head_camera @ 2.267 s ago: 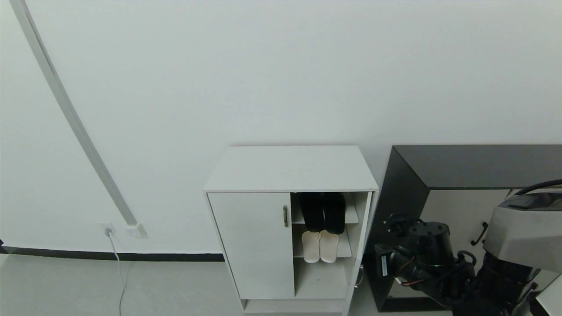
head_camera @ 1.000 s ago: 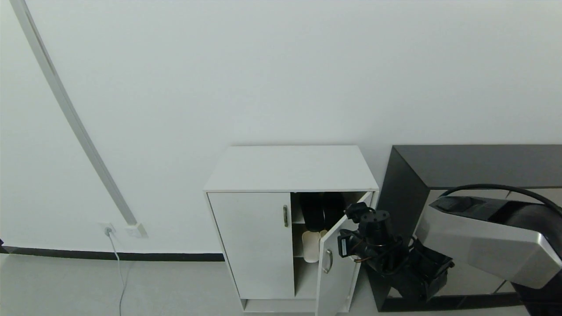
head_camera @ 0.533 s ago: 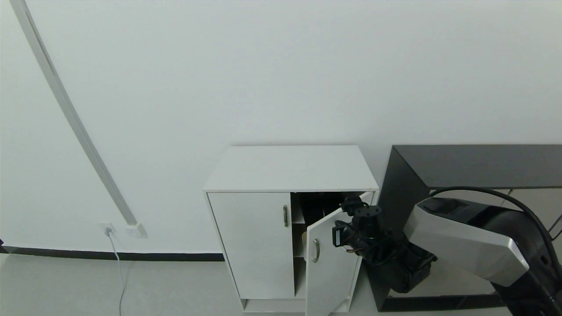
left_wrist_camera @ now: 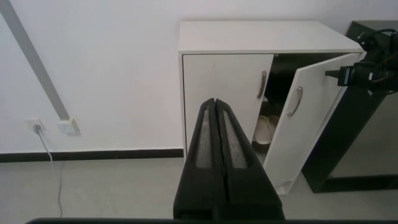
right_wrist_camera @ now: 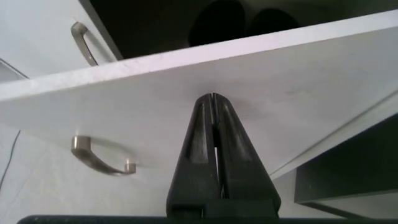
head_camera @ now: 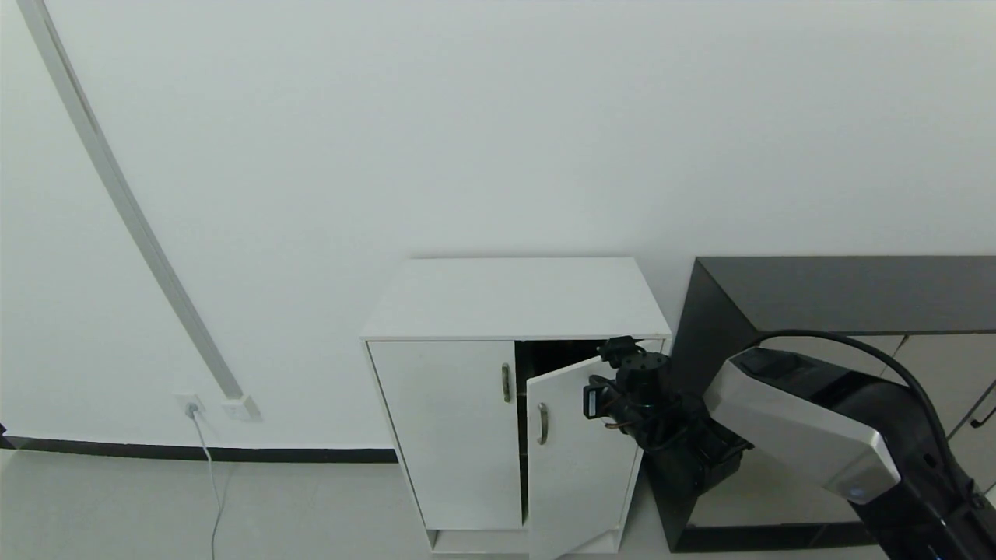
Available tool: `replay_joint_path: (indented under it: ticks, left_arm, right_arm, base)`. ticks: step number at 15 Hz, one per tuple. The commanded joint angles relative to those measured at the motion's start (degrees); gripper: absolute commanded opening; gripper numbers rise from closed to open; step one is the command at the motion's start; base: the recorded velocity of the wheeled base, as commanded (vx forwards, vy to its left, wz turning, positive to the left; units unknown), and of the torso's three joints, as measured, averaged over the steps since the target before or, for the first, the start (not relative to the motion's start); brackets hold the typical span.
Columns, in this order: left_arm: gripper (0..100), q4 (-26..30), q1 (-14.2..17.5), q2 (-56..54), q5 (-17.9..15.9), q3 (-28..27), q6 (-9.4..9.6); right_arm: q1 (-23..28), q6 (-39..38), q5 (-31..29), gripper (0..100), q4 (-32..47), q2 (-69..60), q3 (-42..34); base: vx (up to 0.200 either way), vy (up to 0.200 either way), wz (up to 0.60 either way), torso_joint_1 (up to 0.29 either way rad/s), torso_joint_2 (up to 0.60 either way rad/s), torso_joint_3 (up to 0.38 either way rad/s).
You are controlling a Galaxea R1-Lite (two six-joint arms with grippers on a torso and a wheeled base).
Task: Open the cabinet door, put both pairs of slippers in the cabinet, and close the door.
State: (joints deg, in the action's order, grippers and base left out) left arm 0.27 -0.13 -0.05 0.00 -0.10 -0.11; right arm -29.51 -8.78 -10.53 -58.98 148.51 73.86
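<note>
white cabinet (head_camera: pixel 513 299) against a pale wall, left door (head_camera: pixel 443 428) shut, right door (head_camera: pixel 580 451) ajar by a narrow gap, hinged on the cabinet's right side, with its handle (head_camera: pixel 542 424) on the free edge just beside the left door. right gripper (right_wrist_camera: pixel 213 99) with fingers pressed together, holding nothing, tips against the outer face of the right door, high up and nearer the hinge than the handle. inside, dark slippers (right_wrist_camera: pixel 225 22) higher up and pale slippers (left_wrist_camera: pixel 268 127) lower down, glimpsed through the gap. left gripper (left_wrist_camera: pixel 214 102) likewise closed and empty, well back from the cabinet, pointing toward it. likely the last step: pushing the door face inward toward the shelves, a job for the nearer right arm; probably easier leverage closer to the handle.
</note>
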Motion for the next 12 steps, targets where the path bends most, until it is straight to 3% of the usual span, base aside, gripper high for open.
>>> replay_joint_path:
  ticks: [1,12]
  left_arm:
    - [0,0.0,0.0,0.0,0.0,0.0,-0.07]
    - [0,0.0,0.0,0.0,0.0,0.0,0.02]
  right_arm:
    - [0.0,0.0,0.0,0,1.2,1.1,2.7]
    - [0.0,0.0,0.0,0,8.7,4.7,14.0]
  base:
    - [0.000,0.000,0.00,0.000,0.00,0.000]
    - [0.000,0.000,0.00,0.000,0.00,0.000]
